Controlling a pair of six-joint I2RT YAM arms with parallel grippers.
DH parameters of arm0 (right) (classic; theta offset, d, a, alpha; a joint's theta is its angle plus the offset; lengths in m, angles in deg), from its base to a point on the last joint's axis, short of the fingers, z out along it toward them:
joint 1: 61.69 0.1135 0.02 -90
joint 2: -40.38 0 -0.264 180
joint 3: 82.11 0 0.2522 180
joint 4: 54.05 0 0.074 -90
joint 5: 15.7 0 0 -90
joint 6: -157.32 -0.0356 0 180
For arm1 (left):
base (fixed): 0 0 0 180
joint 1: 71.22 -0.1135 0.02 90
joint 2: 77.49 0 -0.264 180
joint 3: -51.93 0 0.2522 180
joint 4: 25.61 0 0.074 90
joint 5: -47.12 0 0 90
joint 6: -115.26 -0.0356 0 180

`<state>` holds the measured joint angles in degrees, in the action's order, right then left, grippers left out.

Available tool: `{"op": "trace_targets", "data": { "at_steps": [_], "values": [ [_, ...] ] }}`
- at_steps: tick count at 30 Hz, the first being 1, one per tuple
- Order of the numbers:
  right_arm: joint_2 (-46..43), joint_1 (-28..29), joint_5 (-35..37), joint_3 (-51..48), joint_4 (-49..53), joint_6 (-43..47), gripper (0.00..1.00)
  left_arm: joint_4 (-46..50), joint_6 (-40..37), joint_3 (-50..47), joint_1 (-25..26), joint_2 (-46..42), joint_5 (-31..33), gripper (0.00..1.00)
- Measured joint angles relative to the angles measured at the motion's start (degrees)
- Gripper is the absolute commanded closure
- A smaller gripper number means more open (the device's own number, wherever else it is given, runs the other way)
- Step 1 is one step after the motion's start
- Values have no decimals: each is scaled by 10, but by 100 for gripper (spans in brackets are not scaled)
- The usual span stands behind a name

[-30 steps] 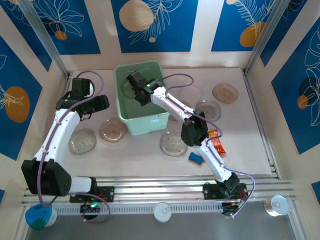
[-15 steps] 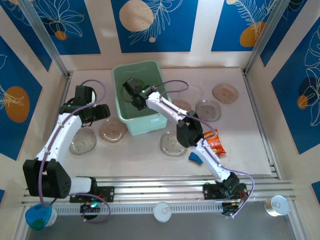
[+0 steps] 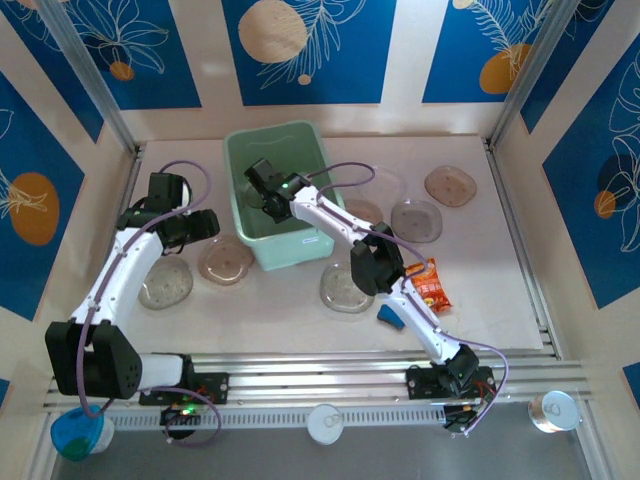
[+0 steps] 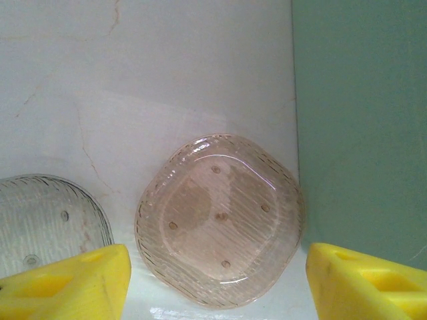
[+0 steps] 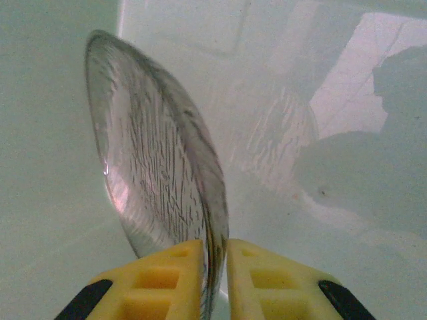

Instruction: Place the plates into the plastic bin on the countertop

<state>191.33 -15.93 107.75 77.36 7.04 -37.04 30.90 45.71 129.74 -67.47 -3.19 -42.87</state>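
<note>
Pinching plate (image 5: 153, 167) rim inside bin (image 5: 40, 200), right hand (image 5: 215, 250), left hand (image 4: 217, 267) spread wide, empty.

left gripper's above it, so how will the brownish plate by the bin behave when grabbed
Probably stiff: the clear plate pinched in the right gripper shows no bending. The brownish plate looks thin and translucent, so likely light. Its low rim lies flat on the countertop, so a grip may slip.

On my overhead feed I see a crinkled orange-red foil snack packet (image 3: 432, 283) lying flat, with a small blue rounded plastic object (image 3: 391, 317) just beside it, nearer the bases. By the ribbed aluminium rails (image 3: 300, 375) sit a white round cap (image 3: 325, 423), a silver metal tin (image 3: 552, 411) far right and a blue-teal cup (image 3: 80, 433) far left
</note>
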Motion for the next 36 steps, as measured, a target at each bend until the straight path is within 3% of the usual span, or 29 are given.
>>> {"op": "trace_targets", "data": {
  "at_steps": [10,14,22,29,36],
  "values": [
    [-2,4,6,15,3,21,41,2,1,-1,-4,-1,-4,27],
    [-25,9,18,9,12,61,30,6,1,-1,-13,-9,-7,27],
    [-175,14,21,-47,21,155,27,22,-5,-1,-29,-13,-19,27],
    [-256,13,13,-49,34,310,23,38,-61,2,-36,-8,-19,26],
    [-386,-24,-30,-202,33,453,24,54,-134,24,-42,31,-19,28]
  ]
}}
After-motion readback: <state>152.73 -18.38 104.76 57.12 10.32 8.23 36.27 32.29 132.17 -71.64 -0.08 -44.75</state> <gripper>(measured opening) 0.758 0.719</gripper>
